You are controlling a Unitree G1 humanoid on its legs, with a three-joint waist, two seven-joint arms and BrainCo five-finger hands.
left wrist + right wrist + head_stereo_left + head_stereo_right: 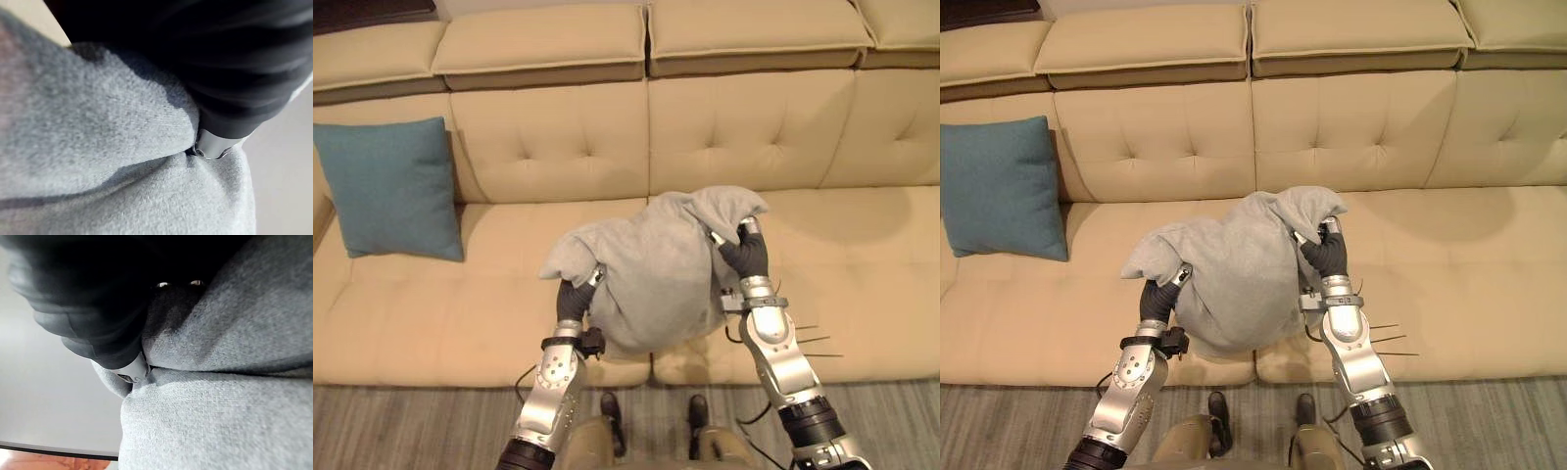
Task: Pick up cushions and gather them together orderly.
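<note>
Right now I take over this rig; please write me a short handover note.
Left robot hand grips the grey cushion's left side; right robot hand is at its upper right corner. How either grips is hidden by cloth.
Grey cushion is held between them over the sofa seat's front edge. Teal cushion leans on the backrest at the sofa's left end.
Done: grey cushion picked up.
Left: carry it to the teal cushion, set it beside it neatly.

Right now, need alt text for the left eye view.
A grey cushion is held between the robot's two hands over a beige tufted sofa: the left hand at its lower left edge, the right hand gripping its upper right corner. A teal cushion leans upright at the sofa's far left.
</note>
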